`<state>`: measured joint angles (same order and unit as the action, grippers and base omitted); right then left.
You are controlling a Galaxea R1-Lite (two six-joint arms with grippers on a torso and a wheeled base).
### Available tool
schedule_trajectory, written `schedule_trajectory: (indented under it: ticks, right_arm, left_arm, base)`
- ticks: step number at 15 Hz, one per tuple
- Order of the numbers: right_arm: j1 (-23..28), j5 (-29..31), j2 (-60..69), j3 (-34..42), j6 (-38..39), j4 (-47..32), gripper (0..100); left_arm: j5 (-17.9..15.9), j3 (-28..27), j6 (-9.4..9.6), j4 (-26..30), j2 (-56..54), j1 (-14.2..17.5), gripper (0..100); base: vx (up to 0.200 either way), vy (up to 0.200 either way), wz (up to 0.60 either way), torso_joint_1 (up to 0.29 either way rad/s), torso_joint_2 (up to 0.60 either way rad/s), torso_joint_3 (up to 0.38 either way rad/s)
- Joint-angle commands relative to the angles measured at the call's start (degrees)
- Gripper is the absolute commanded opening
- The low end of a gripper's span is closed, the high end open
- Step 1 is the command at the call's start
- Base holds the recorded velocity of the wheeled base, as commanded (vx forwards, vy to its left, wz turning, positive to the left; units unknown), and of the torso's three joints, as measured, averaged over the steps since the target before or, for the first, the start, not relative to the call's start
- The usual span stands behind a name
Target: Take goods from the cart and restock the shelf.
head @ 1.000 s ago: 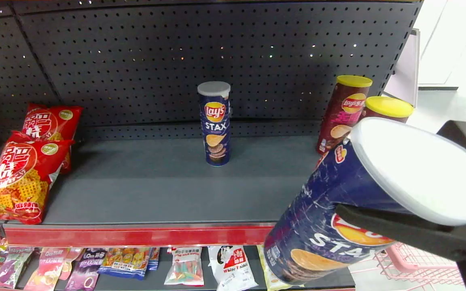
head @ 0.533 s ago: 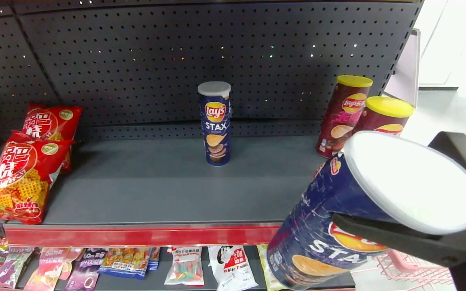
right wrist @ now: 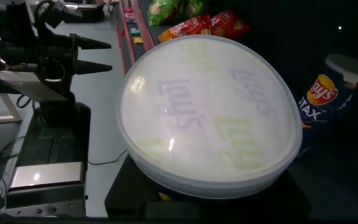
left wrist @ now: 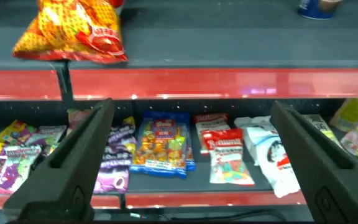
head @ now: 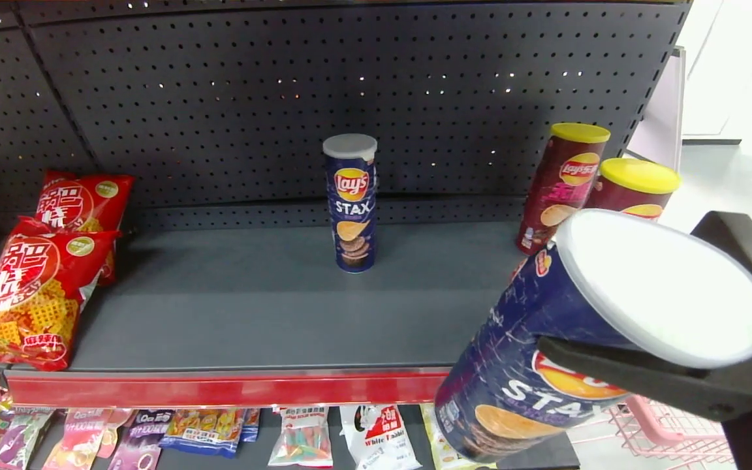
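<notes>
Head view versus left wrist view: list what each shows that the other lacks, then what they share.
Head view adds the right gripper clamped on a tilted blue can, two maroon cans and the pink cart. Left wrist view adds the open left gripper. Shared: the red snack bag, the red shelf rail and the lower-shelf packets.

The grey shelf point(head: 252, 313) carries an upright blue can point(head: 352, 202) at its far centre, two maroon cans point(head: 564, 186) close together at the far right, and two overlapping red bags point(head: 33, 294) at the left.
</notes>
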<state>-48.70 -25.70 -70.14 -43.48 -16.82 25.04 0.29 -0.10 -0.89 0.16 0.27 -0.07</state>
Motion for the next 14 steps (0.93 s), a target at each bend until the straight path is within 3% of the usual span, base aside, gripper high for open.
schedule_trajectory:
  ticks: [1,13,14]
  right_arm:
    - [0.2,-0.1,-0.3,0.2,0.0,0.0,0]
    - [0.3,-0.2,-0.2,1.1,0.0,0.1,0]
    - [0.3,-0.2,-0.2,1.1,0.0,0.1,0]
  left_arm:
    - [0.1,0.0,0.10,0.0,0.0,0.0,100]
    - [0.0,0.0,-0.16,0.0,0.0,0.0,100]
    - [0.0,0.0,-0.16,0.0,0.0,0.0,100]
  base:
    - [0.000,0.200,0.00,0.017,0.00,-0.002]
    - [0.000,0.000,0.00,0.000,0.00,0.000]
    - [0.200,0.200,0.00,0.007,0.00,0.002]
